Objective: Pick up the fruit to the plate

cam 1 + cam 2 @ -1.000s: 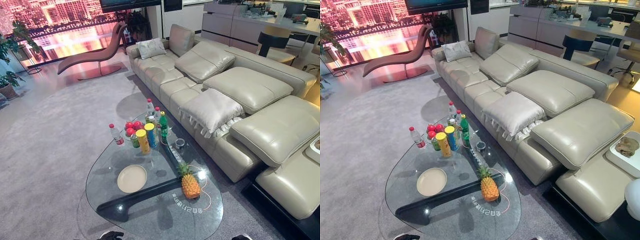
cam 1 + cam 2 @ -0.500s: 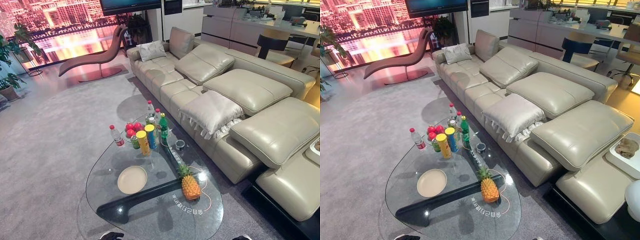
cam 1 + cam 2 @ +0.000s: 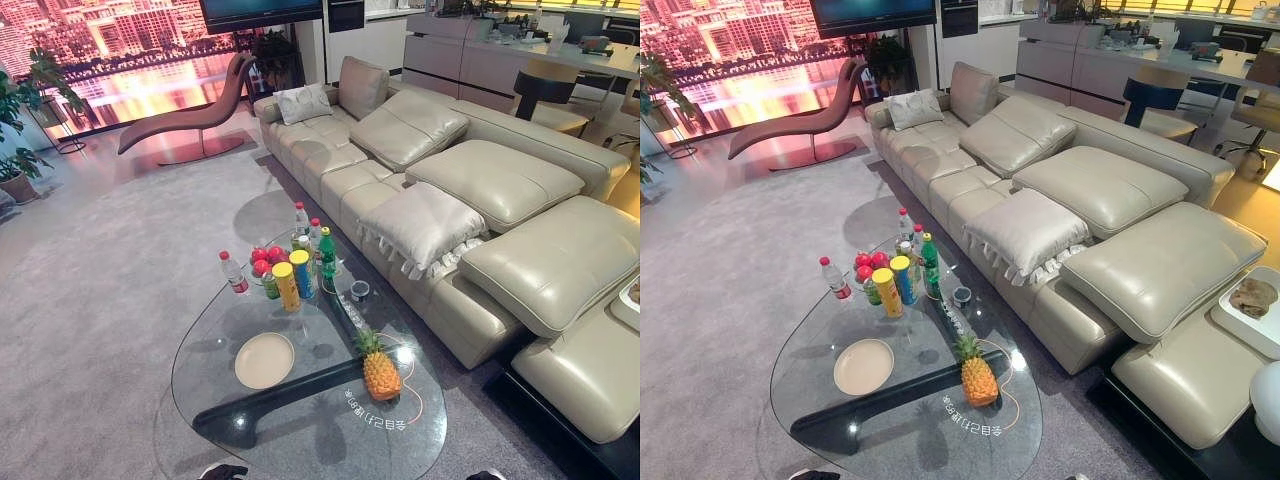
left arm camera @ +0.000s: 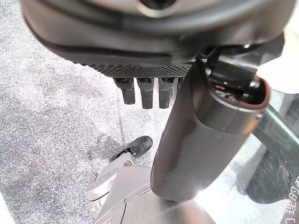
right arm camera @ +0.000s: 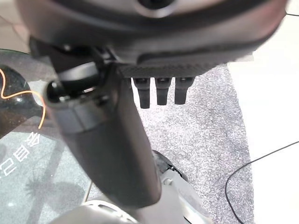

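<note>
A pineapple lies on its side on the near right part of the oval glass table. Left of it lies an empty cream plate. Several red apples sit in a cluster at the table's far end, behind the cans. My left hand hangs over the carpet at the table's near edge, fingers straight down, holding nothing. My right hand hangs the same way on the other side, open and empty, beside the table's edge.
Bottles, tall cans and a small cup crowd the table's far end. A long beige sofa runs along the table's right side. Grey carpet spreads to the left, with a lounge chair and plants far off.
The whole picture has shifted slightly, so the camera moved. Nothing on the table has moved.
</note>
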`<state>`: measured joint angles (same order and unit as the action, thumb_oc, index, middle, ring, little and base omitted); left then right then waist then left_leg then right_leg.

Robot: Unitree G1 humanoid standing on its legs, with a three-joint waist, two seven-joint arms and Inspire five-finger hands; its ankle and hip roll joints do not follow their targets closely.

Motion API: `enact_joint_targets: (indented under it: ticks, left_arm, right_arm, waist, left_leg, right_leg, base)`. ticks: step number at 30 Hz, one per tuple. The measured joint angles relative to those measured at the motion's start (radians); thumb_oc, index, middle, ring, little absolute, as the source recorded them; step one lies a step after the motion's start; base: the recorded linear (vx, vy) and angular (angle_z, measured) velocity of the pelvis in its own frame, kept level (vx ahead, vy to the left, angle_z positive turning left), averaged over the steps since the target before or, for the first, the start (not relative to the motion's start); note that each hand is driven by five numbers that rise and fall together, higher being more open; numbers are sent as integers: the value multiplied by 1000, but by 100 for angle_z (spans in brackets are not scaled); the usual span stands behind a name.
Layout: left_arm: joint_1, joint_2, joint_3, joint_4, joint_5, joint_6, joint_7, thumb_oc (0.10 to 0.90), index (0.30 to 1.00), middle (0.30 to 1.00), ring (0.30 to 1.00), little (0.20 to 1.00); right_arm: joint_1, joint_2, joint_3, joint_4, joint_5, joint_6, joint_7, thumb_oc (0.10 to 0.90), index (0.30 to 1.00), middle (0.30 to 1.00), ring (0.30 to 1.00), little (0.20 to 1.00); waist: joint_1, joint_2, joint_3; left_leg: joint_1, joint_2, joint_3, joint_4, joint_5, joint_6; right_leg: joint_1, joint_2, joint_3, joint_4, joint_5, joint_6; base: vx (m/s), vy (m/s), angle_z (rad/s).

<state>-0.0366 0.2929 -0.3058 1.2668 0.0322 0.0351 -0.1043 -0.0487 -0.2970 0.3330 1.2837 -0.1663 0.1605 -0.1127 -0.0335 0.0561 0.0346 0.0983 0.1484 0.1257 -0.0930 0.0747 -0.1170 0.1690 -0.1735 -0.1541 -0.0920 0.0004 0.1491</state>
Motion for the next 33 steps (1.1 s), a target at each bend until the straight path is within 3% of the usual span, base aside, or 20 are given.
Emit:
enact_joint_targets:
  ticks: [10, 16, 22, 26, 33]
  left_arm:
    - [0, 0, 1, 0, -6, 3, 1, 800, 900, 900, 900, 900]
    - [-3, 1, 1, -18, -86, 4, 10, 800, 900, 900, 900, 900]
    - [-101, 5, 7, -36, -158, -4, 49, 800, 900, 900, 900, 900]
    - [-163, 29, 26, -50, -206, -16, 49, 800, 900, 900, 900, 900]
    - [-249, 32, 28, -75, -344, -57, 26, 800, 900, 900, 900, 900]
  right_arm:
    - [0, -1, 0, 0, 0, 5, 1, 800, 900, 900, 900, 900]
    - [0, -24, -1, 2, 3, 8, 1, 800, 900, 900, 900, 900]
    - [-77, -46, -2, 5, 12, 12, -14, 800, 900, 900, 900, 900]
    - [-158, -50, -4, 1, 21, 9, -26, 800, 900, 900, 900, 900]
    - [-294, -104, -21, -11, 121, -7, -92, 800, 900, 900, 900, 900]
  waist:
    - [0, -4, 4]
    - [1, 11, 33]
    - [-1, 49, 216]
    - [-15, 43, 347]
    - [-20, 56, 468]
  left_leg:
    - [-3, 0, 0, 0, 0, 0]
    - [-80, -2, 0, 6, 9, -6]
    - [-206, -13, -8, 8, 58, 7]
    - [-261, -22, -9, 8, 79, 16]
    - [-364, -52, 8, 8, 98, 35]
  right_leg:
    - [-3, 0, 0, 0, 0, 0]
    - [-82, 0, 4, 0, 16, 1]
    - [-206, -5, 19, 7, 64, 4]
    - [-265, -12, 25, 6, 90, 8]
    - [-381, -41, 52, 7, 120, 25]
  base:
    - [23, -2, 0]
    - [-68, -1, -1]
    - [-153, -18, -3]
    - [-79, 0, -2]
    - [-115, 32, -6]
